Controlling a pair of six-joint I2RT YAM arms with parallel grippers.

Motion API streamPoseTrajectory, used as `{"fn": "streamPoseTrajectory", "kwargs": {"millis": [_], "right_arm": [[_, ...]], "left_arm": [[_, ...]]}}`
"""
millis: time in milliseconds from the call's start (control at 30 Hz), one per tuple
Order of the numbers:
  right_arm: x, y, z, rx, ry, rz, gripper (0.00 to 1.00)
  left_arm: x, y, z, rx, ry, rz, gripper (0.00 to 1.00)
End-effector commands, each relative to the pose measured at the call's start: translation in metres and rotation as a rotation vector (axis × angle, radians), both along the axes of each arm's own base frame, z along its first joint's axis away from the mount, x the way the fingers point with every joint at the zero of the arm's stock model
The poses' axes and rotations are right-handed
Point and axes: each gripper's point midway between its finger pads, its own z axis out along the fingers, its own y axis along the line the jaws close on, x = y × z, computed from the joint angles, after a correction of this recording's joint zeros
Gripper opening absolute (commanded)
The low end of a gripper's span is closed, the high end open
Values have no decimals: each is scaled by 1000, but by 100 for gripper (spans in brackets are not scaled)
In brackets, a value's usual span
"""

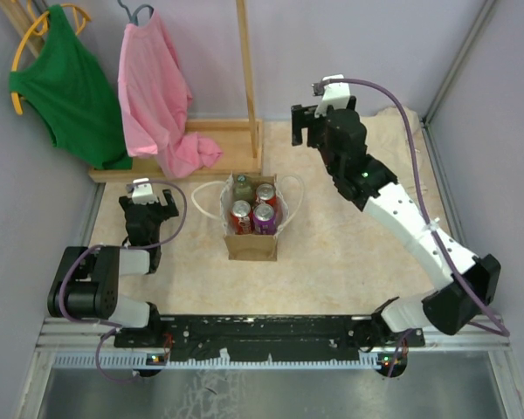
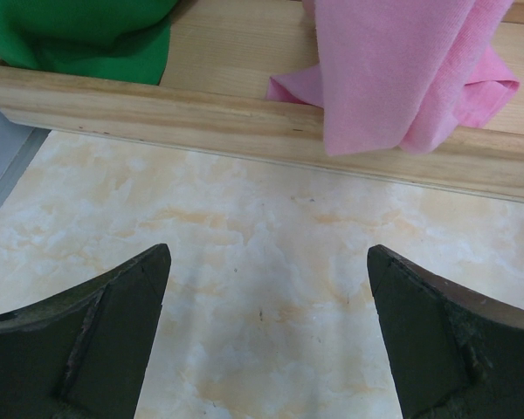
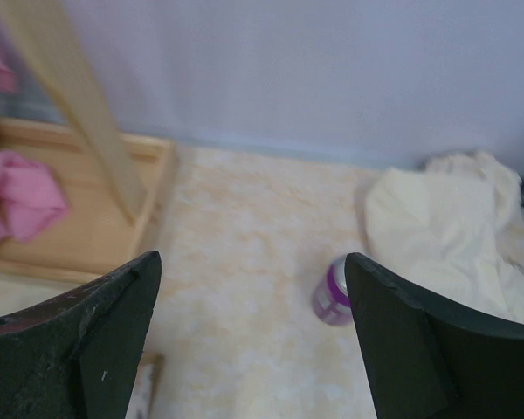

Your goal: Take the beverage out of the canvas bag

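While the left end effector [image 2: 266, 262] and right end effector [image 3: 253, 262] gape, the tan canvas bag [image 1: 251, 246] holds cans [image 1: 242, 216].

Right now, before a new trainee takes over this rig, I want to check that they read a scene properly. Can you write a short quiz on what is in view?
1. Count: how many drinks show inside the canvas bag in the top view?
2. True or false: the left gripper is holding a can.
3. In the right wrist view, the purple can is:
A) lying flat
B) standing upright near the cream cloth
C) clamped in the right gripper

Key
1. Four.
2. False: its jaws stand apart with nothing between them.
3. B.
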Motion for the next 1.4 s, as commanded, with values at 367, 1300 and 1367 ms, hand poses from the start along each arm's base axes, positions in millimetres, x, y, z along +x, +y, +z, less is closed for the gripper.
{"fn": "streamPoseTrajectory", "kwargs": {"millis": [367, 1300, 1367], "right_arm": [[-88, 136, -111, -237, 261, 435, 90], [-142, 113, -253, -344, 631, 423, 99], [-139, 112, -258, -361, 629, 407, 99]], "left_arm": [[3, 1, 12, -1, -39, 7, 100], [4, 4, 8, -9, -27, 32, 100], [4, 4, 8, -9, -28, 31, 100]]}}
